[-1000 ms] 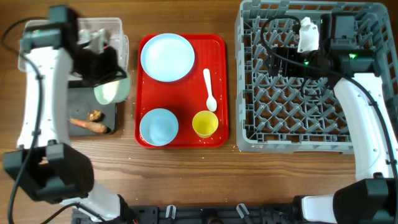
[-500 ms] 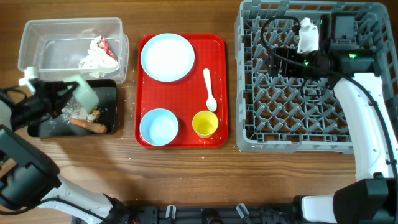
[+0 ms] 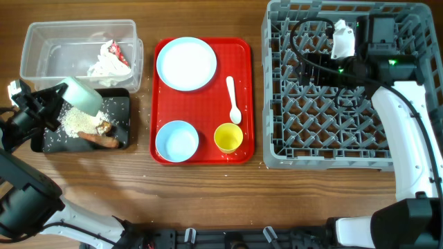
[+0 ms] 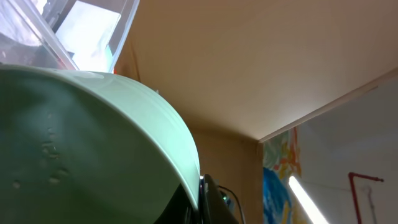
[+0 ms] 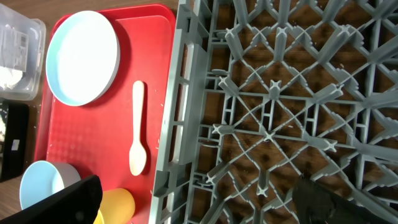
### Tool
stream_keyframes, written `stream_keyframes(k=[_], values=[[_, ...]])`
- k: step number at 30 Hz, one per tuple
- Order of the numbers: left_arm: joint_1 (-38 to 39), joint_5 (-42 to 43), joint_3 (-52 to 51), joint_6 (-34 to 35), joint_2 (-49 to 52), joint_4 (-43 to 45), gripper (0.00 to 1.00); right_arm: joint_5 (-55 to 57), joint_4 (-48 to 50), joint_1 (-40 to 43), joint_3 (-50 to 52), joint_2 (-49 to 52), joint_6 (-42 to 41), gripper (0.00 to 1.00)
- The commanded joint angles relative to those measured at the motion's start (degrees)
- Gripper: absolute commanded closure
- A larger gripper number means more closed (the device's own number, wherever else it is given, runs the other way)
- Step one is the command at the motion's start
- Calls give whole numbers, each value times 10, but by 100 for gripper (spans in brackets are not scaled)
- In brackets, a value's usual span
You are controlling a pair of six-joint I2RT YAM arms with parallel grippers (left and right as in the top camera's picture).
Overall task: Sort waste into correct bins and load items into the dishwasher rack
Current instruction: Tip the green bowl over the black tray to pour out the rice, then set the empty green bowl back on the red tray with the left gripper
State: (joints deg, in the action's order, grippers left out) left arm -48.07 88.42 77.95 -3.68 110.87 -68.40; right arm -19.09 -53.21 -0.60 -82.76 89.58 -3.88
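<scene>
We find the left fingers (image 3: 50,111) pinching the rim of the pale-green bowl (image 3: 82,97), which is tilted over the black tray (image 3: 119,111); white rice (image 3: 69,123) lies just below them. The dishwasher rack (image 3: 271,104) lies well to their right, beyond the red tray (image 3: 243,90). The right fingers (image 5: 62,198), spread wide, hang over the rack and are nearer to it. We judge that racking the bowl calls for a long rightward carry.

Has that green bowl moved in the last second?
Yes. The pale-green bowl has gone left along the black tray, from over the tray's right end toward its left end. It is now tilted above the spilled rice.
</scene>
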Motion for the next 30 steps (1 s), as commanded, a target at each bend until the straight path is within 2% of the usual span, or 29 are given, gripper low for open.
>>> stream_keyframes(k=[1,4,7,12,14,16,17,21,23,25,26,28,30], values=[[-2,19,-3,24,1,-2,96,-9,-2,-2,-9,6,-6,0],[-2,19,-3,34,0,-1,96,-9,-1,-2,-9,6,-6,0],[31,6,-3,-7,-17,-1,96,-9,0,-2,-9,6,-6,0],[100,-92,1,-6,-66,47,96,-9,-2,-2,-9,6,-6,0],[112,-68,1,-5,-71,50,96,-9,-2,-2,-9,6,-6,0],[106,19,1,-5,-69,57,96,-9,-1,-2,-9,6,-5,0],[99,20,2,46,-70,69,96,-9,-1,-2,-9,6,-4,0],[59,12,2,69,-70,71,96,-9,-1,-2,-9,6,-3,0],[67,20,4,62,-72,74,96,-9,0,-2,-9,6,-1,0],[88,20,4,-1,-81,76,96,-9,0,-2,-9,6,-1,0],[92,19,4,0,-82,76,96,-9,-2,-2,-9,6,-1,0],[92,19,4,61,-78,78,96,-9,-2,-2,-9,6,2,0],[114,-14,6,63,-87,78,96,-9,2,-2,-9,6,5,0]])
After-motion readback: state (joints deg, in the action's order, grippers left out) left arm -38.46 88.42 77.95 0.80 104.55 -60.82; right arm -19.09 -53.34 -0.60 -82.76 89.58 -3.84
